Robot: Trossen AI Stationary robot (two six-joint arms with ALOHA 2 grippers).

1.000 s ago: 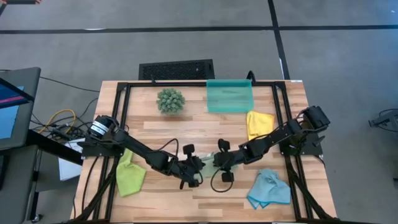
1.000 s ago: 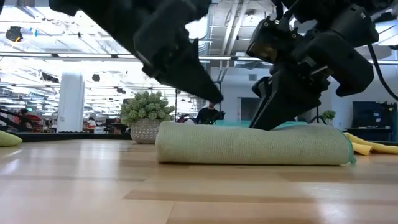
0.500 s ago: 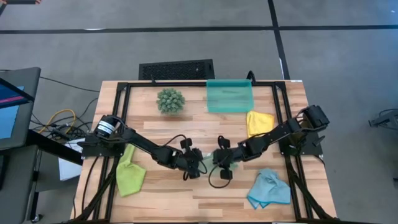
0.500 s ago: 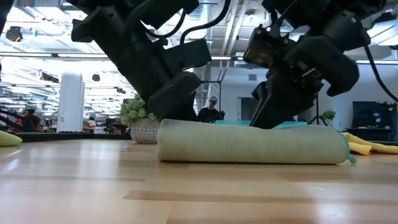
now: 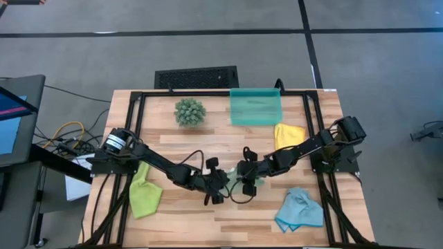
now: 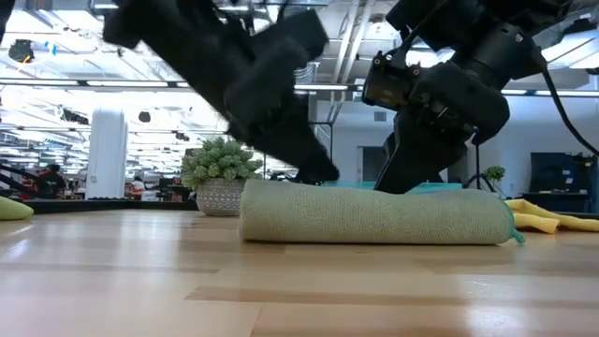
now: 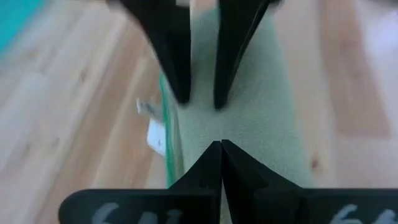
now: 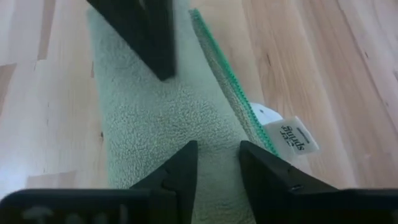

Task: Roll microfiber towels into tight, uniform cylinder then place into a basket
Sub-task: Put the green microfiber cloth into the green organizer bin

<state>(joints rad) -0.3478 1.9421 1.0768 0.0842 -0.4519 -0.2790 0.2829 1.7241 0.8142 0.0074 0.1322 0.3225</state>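
The sage green towel (image 6: 374,215) lies rolled into a cylinder on the table's middle, near the front; it also shows in the high view (image 5: 232,182). My left gripper (image 5: 220,185) is shut, its tips (image 7: 221,146) on the roll's top. My right gripper (image 5: 243,181) stands close beside it, fingers a little apart (image 8: 214,155), also on the roll. The lime green towel (image 5: 145,195), the yellow towel (image 5: 288,136) and the light blue towel (image 5: 299,209) lie loose on the table. The teal basket (image 5: 255,106) stands at the far edge. My left gripper presses its shut fingertips down on the top of the roll (image 7: 249,134), slanting down from the table's left. The roll lies full length on the table. My right gripper rests both slightly parted fingertips (image 8: 183,158) on the roll's top (image 8: 214,134), beside the stitched free edge (image 8: 217,68), slanting down from the right.
A spiky green plant ball (image 5: 190,111) stands at the far left of the table, and a black grille (image 5: 196,77) lies beyond the far edge. The towel's white label (image 8: 289,134) sticks out on the wood. Black frame rails run along the table's sides.
My left gripper has come down a little onto the roll. My right gripper has edged toward the table's far side. The roll has shifted slightly on the table.
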